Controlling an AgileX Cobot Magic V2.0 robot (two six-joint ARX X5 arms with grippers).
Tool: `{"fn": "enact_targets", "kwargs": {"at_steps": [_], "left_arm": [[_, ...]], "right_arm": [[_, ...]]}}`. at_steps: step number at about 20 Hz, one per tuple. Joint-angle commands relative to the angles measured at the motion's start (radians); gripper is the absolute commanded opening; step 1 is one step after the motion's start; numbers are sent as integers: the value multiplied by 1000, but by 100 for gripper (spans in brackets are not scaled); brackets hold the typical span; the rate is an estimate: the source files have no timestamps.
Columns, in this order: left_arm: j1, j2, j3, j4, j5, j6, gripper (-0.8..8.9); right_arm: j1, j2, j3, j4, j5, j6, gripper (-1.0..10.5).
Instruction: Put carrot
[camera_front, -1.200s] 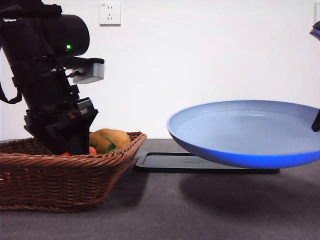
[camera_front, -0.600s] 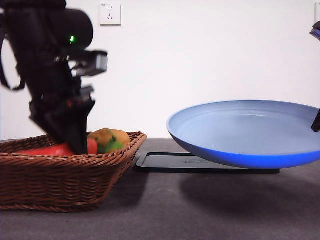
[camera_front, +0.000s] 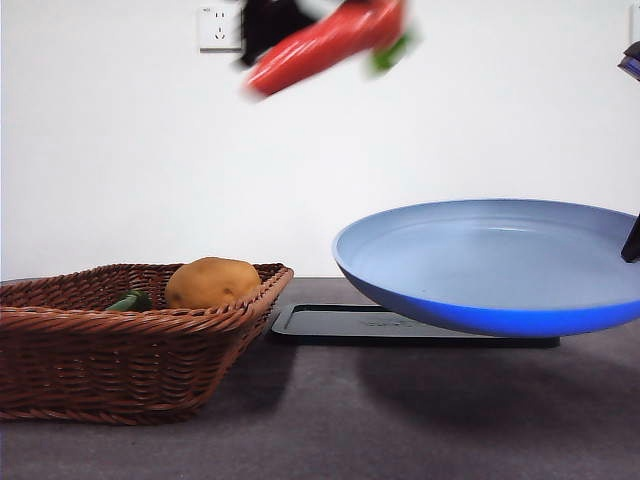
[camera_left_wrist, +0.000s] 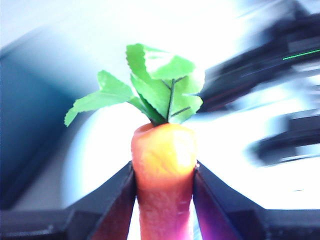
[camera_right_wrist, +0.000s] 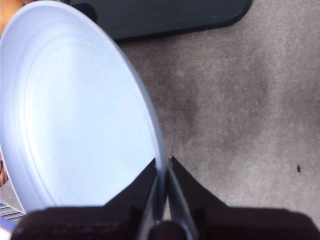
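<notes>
The left gripper (camera_left_wrist: 164, 197) clamps the carrot (camera_left_wrist: 163, 175) between both jaws, green leaves pointing away from it, high above the wicker basket (camera_front: 120, 345). The right gripper (camera_right_wrist: 164, 172) pinches the blue plate (camera_right_wrist: 75, 110) by its rim, held clear of the tabletop (camera_right_wrist: 240, 110).

orange-red carrot (camera_front: 325, 42) with green leaves; blue plate (camera_front: 480, 262); brown woven basket (camera_front: 120, 345); yellow-brown potato (camera_front: 212, 283).

Low front view; two close wrist views
</notes>
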Motion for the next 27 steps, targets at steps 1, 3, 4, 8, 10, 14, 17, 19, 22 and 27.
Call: {"fn": "enact_targets", "kwargs": {"at_steps": [1, 3, 4, 8, 10, 14, 17, 19, 22, 27], "left_arm": [[-116, 14, 15, 83, -104, -23, 101], [-210, 15, 15, 94, -318, -11, 101], [-257, 19, 15, 95, -446, -9, 101], [-358, 82, 15, 94, -649, -9, 101], [-366, 140, 15, 92, -647, -10, 101], [-366, 245, 15, 70, -645, -14, 101], [-367, 272, 15, 53, -644, -16, 148], [-368, 272, 15, 57, -645, -20, 266], [-365, 270, 15, 54, -644, -50, 272], [-319, 164, 15, -6, -648, -68, 272]], "right_arm": [[0, 3, 13, 15, -7, -8, 4], [0, 3, 13, 14, -8, -8, 4], [0, 3, 13, 14, -8, -8, 4], [0, 3, 13, 11, -8, -8, 4], [0, 3, 13, 10, -10, -8, 4], [0, 3, 13, 2, -11, -8, 4], [0, 3, 13, -7, -10, -8, 4], [0, 3, 13, -11, -10, -8, 4], [0, 3, 13, -12, -10, -7, 4], [0, 5, 13, -22, -3, 112, 4]]}}
